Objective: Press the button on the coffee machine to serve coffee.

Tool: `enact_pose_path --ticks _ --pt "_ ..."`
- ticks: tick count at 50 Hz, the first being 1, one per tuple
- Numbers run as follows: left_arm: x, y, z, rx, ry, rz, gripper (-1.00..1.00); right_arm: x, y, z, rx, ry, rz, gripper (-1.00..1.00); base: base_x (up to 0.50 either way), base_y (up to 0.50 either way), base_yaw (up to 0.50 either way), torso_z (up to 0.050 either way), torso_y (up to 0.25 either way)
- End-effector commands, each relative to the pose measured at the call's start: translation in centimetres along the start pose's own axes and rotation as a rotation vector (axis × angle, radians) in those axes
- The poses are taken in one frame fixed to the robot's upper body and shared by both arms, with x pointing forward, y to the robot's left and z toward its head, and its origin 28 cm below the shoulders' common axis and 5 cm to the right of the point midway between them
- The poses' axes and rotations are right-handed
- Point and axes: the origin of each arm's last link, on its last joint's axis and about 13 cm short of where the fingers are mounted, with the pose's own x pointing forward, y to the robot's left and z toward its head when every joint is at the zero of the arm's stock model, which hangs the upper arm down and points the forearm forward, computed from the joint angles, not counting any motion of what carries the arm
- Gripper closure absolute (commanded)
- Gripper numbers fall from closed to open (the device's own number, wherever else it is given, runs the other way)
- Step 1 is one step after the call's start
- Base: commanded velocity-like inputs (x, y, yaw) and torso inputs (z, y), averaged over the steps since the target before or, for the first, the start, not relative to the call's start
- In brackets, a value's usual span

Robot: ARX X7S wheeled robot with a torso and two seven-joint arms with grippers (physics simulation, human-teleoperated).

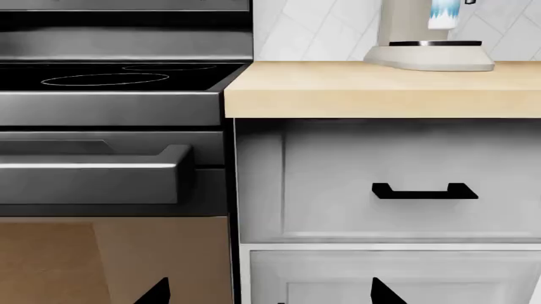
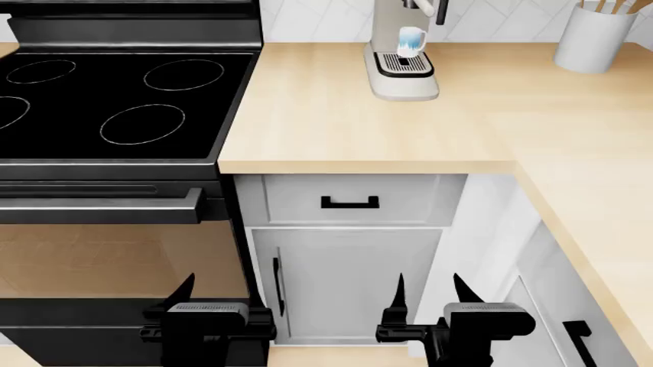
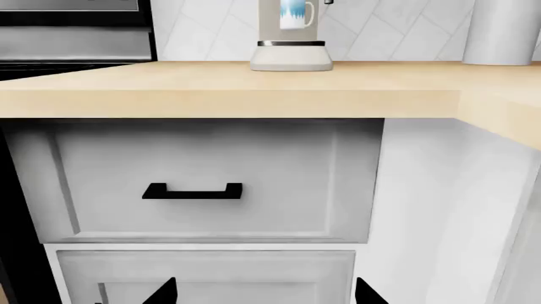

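The cream-white coffee machine [image 2: 393, 73] stands at the back of the wooden counter, its top cut off by the frame, so I see no button. A white and blue mug [image 2: 411, 40] sits on its slotted drip tray. The machine's lower part also shows in the left wrist view [image 1: 429, 56] and in the right wrist view [image 3: 292, 56]. My left gripper [image 2: 225, 294] and right gripper [image 2: 432, 289] hang low in front of the cabinets, well below the counter and far from the machine. Both are open and empty, as the left wrist view [image 1: 270, 292] and the right wrist view [image 3: 266, 292] show.
A black stove [image 2: 112, 99] with an oven handle [image 2: 102, 208] is at the left. A white drawer with a black handle [image 2: 350, 202] sits under the counter [image 2: 337, 138]. A white utensil holder [image 2: 595, 38] stands at the back right. The counter turns forward along the right.
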Motion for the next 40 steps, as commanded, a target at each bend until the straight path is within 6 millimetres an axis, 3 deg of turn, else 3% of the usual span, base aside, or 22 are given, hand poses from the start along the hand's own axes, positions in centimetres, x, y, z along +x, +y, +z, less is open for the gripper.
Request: enact_pose_path --ticks 1,30,40 --pt "-0.03 0.08 -0.06 0.001 0.005 0.002 -1.00 -0.02 -0.02 0.01 0.006 0.004 -0.005 -1.00 0.00 0.00 0.00 0.000 0.000" --pt "-0.13 0.08 -0.12 -0.017 0.015 -0.018 -1.00 -0.06 -0.05 -0.04 0.000 0.013 -0.011 -1.00 0.00 0.00 0.00 0.000 0.000" --pt "-0.15 0.17 -0.16 -0.026 0.010 -0.024 -1.00 -0.07 -0.06 -0.06 -0.004 0.016 -0.012 -1.00 0.00 0.00 0.00 0.045 0.000"
